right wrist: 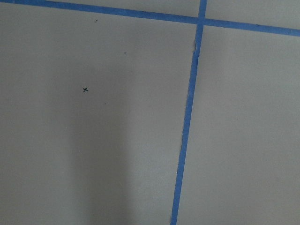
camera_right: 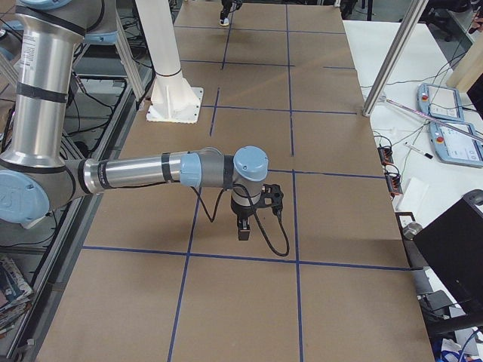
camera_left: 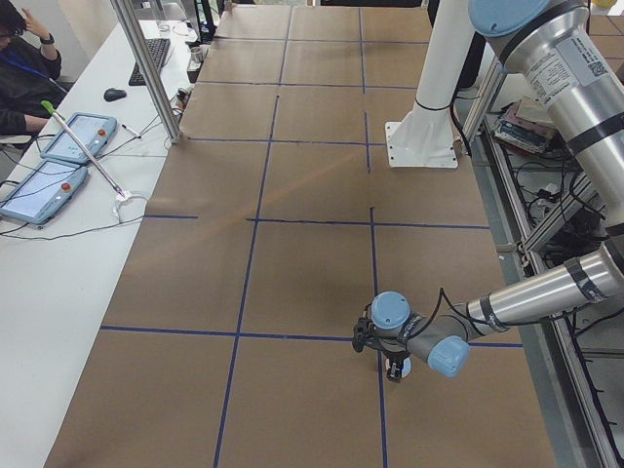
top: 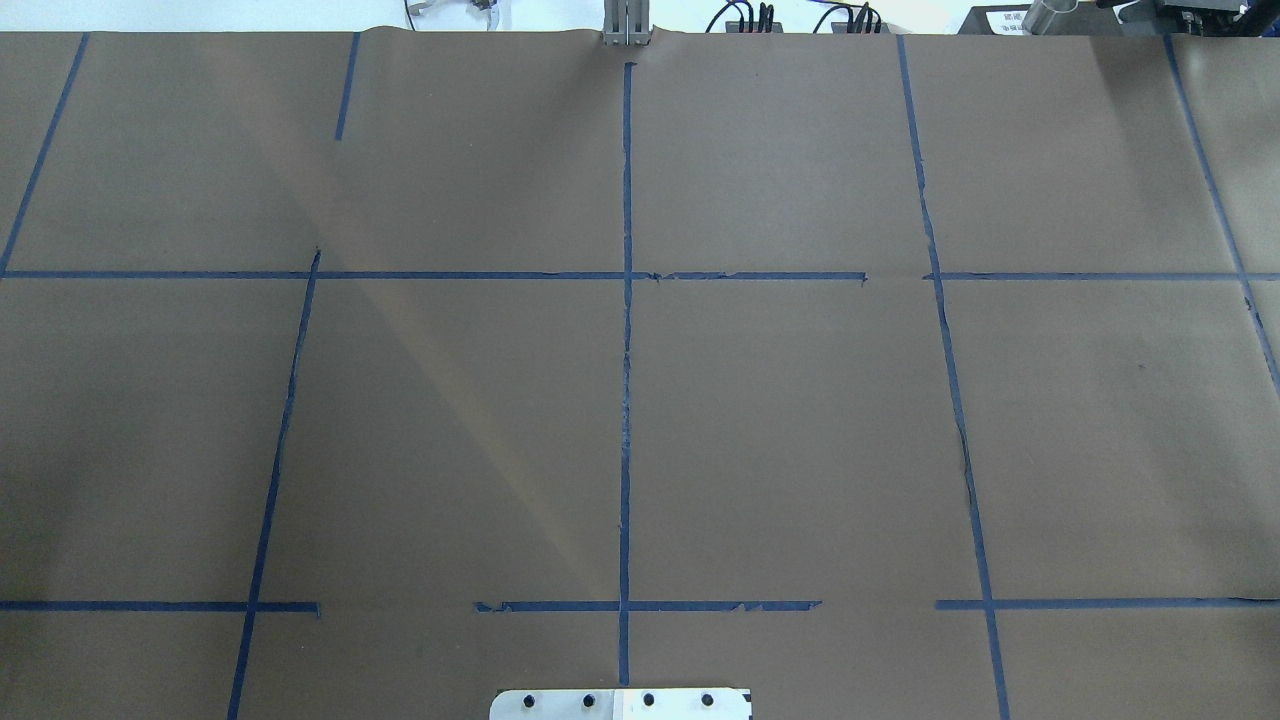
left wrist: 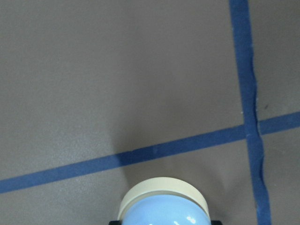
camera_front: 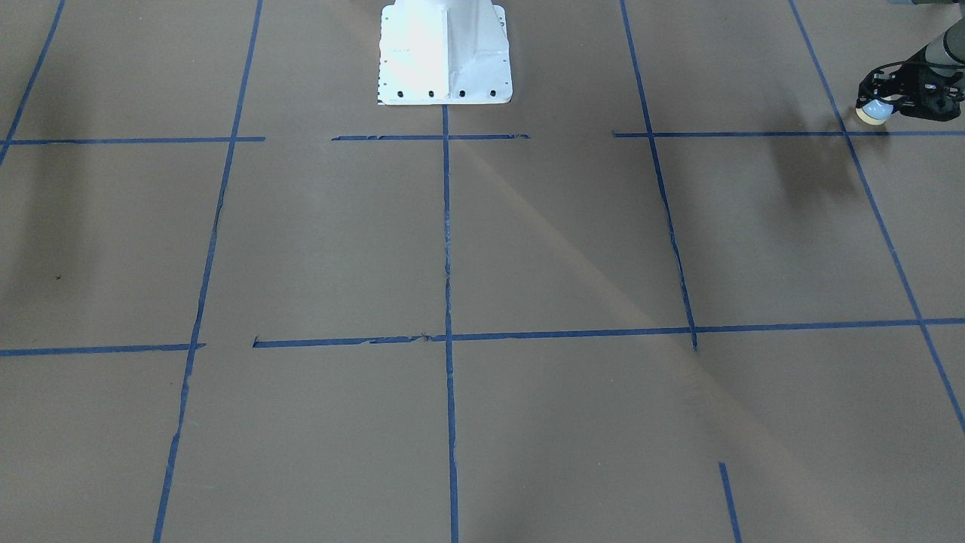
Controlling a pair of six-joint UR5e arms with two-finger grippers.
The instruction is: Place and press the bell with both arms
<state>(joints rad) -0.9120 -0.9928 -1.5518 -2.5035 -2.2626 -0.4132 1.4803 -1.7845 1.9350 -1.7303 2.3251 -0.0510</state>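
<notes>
Brown paper covers the whole worktop (top: 800, 450), marked off into squares with blue tape (top: 626, 400). One white pedestal (camera_front: 445, 49) is bolted at the robot's edge. I count two arms, two tools and a single bell. On the white side bench lie two pendants (camera_left: 76, 136), with one person (camera_left: 21, 58) sitting beside them.

The bell (camera_front: 874, 111) is in the left tool (camera_front: 880, 102), far out toward the robot's left end of the worktop and close to a crossing of two tape lines. The tool's black fingers are closed in on the blue dome from either side. In the left wrist view the dome fills the bottom edge, with the cream rim on the side away from the camera. The bell sits low over the paper, but I cannot tell whether its base touches. The left arm (camera_left: 546, 292) reaches out low and nearly level, and its shadow falls on the paper beside the tool.

The right arm (camera_right: 136, 172) stretches out level over the other end, well apart from the bell. The right tool (camera_right: 244, 226) hangs straight down near a tape line, a black cable looping below it. It carries nothing I can see, and I cannot tell whether its fingers are apart or together.
</notes>
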